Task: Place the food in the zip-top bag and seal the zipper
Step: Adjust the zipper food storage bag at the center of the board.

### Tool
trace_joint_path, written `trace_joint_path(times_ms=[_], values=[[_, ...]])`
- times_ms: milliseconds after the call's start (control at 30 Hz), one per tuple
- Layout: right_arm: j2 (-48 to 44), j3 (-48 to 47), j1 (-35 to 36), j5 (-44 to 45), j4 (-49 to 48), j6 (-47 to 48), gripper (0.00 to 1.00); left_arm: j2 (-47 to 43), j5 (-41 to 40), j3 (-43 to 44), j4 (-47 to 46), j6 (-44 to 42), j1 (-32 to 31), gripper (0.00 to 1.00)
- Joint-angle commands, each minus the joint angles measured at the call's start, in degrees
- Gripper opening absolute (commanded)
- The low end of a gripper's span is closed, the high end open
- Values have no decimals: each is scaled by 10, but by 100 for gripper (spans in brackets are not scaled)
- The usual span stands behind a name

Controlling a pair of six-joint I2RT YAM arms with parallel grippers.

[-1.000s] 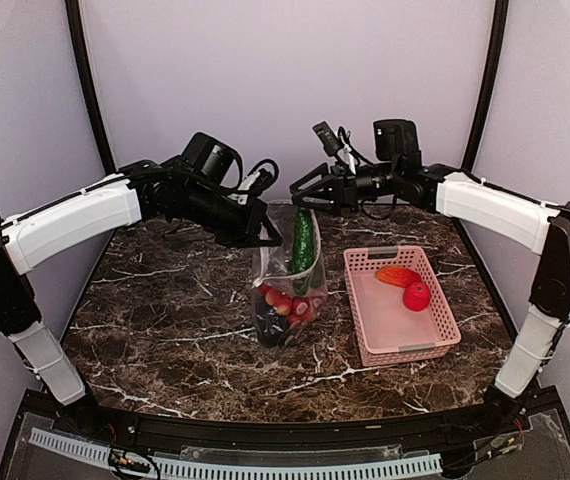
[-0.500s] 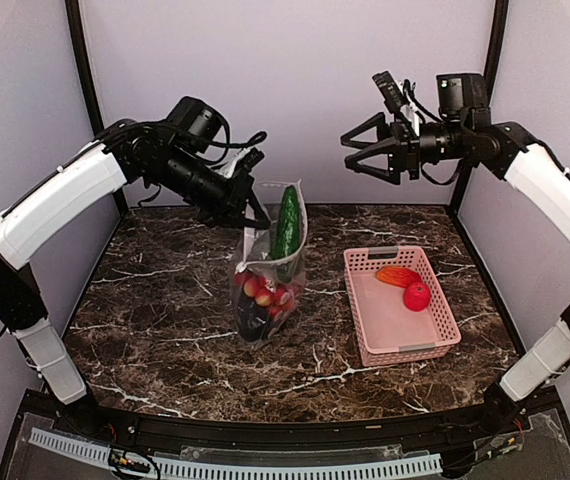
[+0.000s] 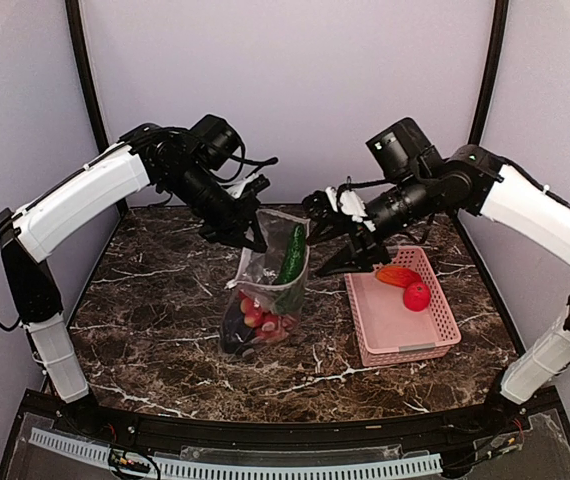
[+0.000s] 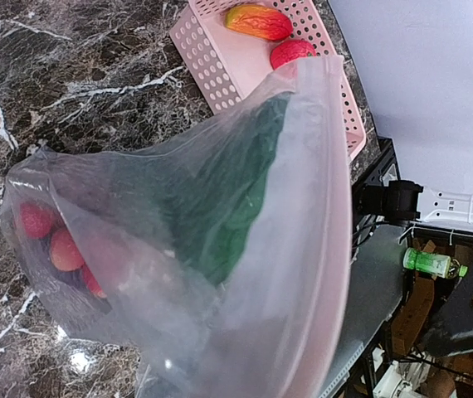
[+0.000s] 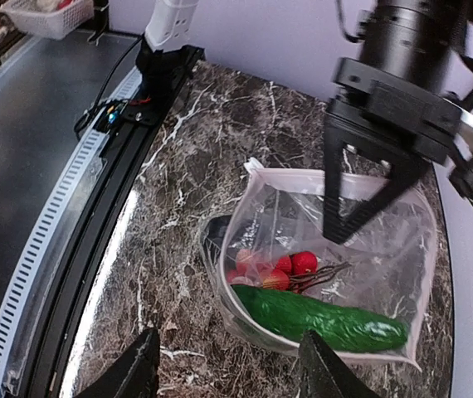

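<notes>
Marble table [image 3: 145, 325] shows bare at near edge and left of bag. Bag [image 3: 265, 290] mid-table, hanging tilted, mouth up and gaping, zipper strip [image 4: 329, 191] unsealed. Inside: red pieces [image 3: 262, 320] low, cucumber [image 3: 290, 255] leaning upright.

Narrow marble gap to pink basket [image 3: 357, 305] at right, holding orange-red oval [image 3: 397, 276] and red fruit [image 3: 417, 295].

Left claw [image 3: 255, 238] clamped on bag's mouth edge. Right claw [image 3: 320, 237] fingers wide apart, just beside mouth.

Right wrist view looks into mouth. Left wrist view mostly plastic, own fingers hidden.
</notes>
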State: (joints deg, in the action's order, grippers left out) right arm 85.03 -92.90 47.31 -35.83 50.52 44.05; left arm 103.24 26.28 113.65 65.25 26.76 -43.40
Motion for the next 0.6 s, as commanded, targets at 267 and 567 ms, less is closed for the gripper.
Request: trace_joint_path(times_ms=[267,567], values=[[112,-49,121,250,26,122,54,3,-3,13,-16,-19,-2,7],[134,-68,125,309,16,113,0,-2,-56,9,-9,-40,-2,18]])
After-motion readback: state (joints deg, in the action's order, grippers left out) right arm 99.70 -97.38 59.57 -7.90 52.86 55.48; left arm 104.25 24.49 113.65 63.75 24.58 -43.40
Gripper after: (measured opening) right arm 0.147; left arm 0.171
